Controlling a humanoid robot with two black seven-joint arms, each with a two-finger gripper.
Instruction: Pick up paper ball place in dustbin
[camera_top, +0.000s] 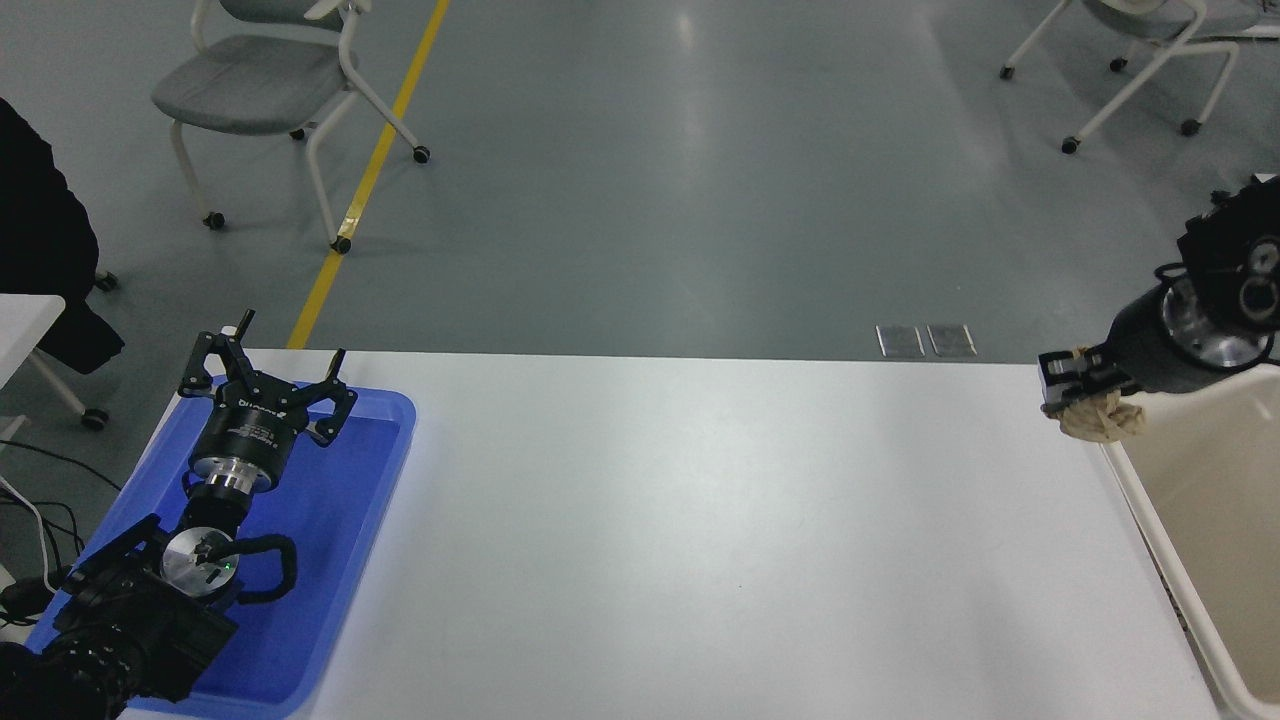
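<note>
High head view; faces forward-down over table (700, 520).

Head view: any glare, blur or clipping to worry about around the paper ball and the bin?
Head view: sharp overall. The crumpled tan-brown paper ball in the right black gripper reads clearly. The cream plastic dustbin is cut off by the right frame edge. Soft ceiling-light glare streaks the grey floor; the white table is bright, shadows faint. The left gripper sits parked over the blue tray.

Dustbin (1190, 470) open-topped, right gripper over its rim; table (700, 520) centre bare betw tray (340, 560) & bin
</note>
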